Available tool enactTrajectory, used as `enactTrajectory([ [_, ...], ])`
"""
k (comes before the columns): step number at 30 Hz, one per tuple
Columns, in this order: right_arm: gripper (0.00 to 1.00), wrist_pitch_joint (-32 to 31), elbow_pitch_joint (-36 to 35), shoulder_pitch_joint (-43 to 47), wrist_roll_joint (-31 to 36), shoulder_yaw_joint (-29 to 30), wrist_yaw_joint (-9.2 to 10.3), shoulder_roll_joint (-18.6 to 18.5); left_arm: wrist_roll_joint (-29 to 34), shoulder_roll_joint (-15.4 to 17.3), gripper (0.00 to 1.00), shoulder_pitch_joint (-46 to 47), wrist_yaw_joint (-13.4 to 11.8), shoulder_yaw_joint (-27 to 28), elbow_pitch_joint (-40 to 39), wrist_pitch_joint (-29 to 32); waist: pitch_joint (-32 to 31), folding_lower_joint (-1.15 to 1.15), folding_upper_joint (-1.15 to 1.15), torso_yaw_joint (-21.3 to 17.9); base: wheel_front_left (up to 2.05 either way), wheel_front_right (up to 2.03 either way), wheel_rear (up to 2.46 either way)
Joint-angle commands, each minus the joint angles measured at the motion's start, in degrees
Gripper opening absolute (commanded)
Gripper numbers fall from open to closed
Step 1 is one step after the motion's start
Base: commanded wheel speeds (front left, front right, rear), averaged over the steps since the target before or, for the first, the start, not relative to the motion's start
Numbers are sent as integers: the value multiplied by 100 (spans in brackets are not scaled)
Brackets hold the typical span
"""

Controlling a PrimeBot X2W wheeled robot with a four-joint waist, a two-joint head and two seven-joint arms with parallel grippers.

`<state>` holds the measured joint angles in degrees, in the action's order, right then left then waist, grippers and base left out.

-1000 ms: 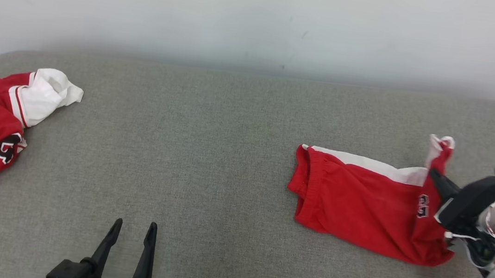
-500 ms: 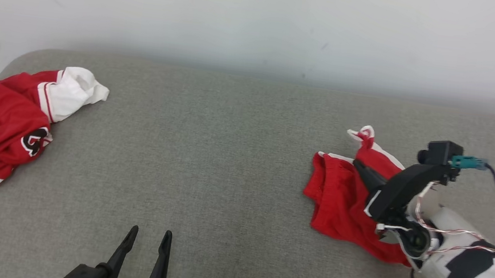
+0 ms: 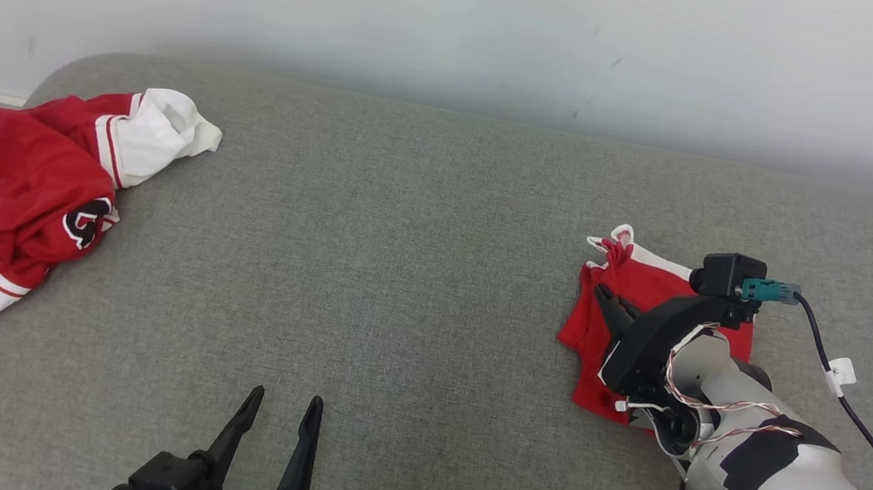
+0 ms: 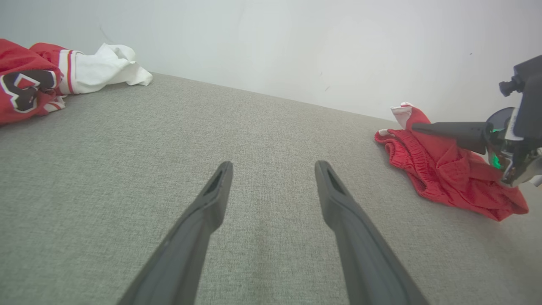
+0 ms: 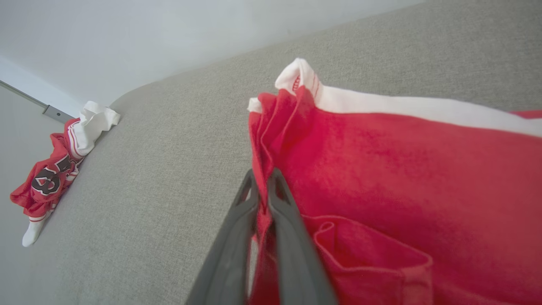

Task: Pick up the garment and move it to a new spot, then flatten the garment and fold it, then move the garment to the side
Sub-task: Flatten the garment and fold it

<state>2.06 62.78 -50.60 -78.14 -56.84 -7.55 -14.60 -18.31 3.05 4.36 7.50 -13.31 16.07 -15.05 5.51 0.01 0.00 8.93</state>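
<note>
The right tool [image 5: 262,174] pinches a bunched edge of the red shorts [image 3: 645,289], well apart from the jersey heap [image 3: 15,189], while the left tool [image 3: 286,397] gapes empty; the folding seems underway, with setting aside left.

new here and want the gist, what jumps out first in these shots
The bright red shorts at the right of the grey cushion stand out first, a bunched edge pinched between the shut fingers of the right gripper. Next, a crumpled red and white jersey lies at its far left. The left gripper hovers open near the front, empty.
</note>
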Motion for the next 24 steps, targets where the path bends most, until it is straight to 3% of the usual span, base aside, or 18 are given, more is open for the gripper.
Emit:
enactTrajectory([
  [1,73,118,-24,-27,-6,22,8,46,-79,-15,100,61,-5,9,24,-20,2,-1,0,-14,0,0,0],
  [2,100,196,-35,-38,9,29,8,32,-79,-15,100,51,-5,19,30,-20,-10,-1,0,-30,0,0,0],
  [8,100,720,-412,-17,56,77,8,-274,-55,-16,100,-58,-5,87,52,-20,-138,-1,0,-128,0,0,0],
  [13,100,1170,-755,208,139,249,8,-877,-22,-17,100,-113,-5,146,1,-20,-212,-1,0,-177,0,0,0],
  [17,100,1285,-645,520,519,162,8,-1319,53,-16,100,-204,-4,314,-47,-20,-234,-1,0,-195,0,0,0],
  [18,95,1301,-595,606,584,161,8,-1359,69,-17,100,-210,-4,352,-65,-20,-225,-1,0,-202,0,0,0],
  [21,7,1313,-510,787,914,227,8,-1426,127,-16,100,-210,-4,491,-108,-20,-177,-1,0,-209,0,0,0],
  [22,0,1315,-506,840,1048,316,8,-1437,129,-16,100,-212,-4,534,-122,-20,-156,-1,0,-213,0,0,0],
  [24,0,1313,-524,1033,1315,554,8,-1385,158,-17,100,-197,-4,620,-150,-20,-113,-1,0,-214,0,0,0],
])
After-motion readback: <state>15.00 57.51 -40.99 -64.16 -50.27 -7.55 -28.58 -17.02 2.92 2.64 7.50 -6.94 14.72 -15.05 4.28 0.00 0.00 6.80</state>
